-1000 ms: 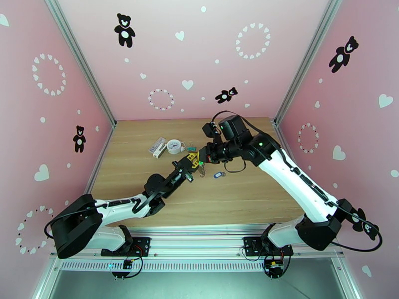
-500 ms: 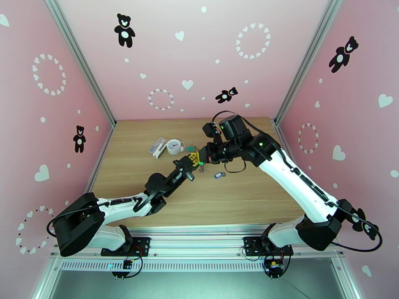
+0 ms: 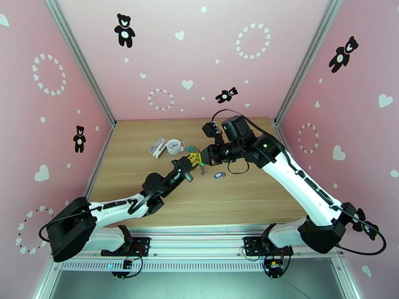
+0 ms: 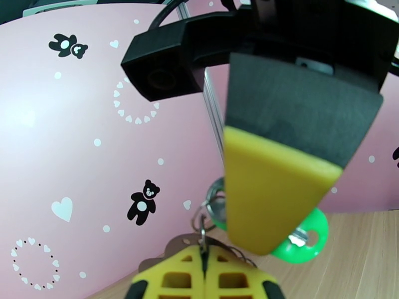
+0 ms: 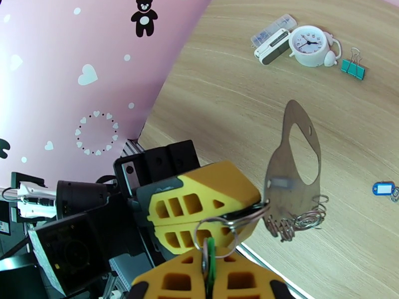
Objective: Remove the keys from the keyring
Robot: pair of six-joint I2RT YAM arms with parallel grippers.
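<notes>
Pinching the keyring by one of its rings, left claw is squeezed tight; right claw is clamped on the green key. Both arms stretch in, nose to nose.

White arm shells, black joints and wrist cameras, yellow grid-cut fingers.

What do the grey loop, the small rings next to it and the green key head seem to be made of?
The grey loop: thin flat sheet, dull surface, perhaps leather or soft plastic. The rings: thin silvery wire coils with bright glints, likely steel. The green key head: smooth, glossy, one even colour, probably moulded plastic.
</notes>
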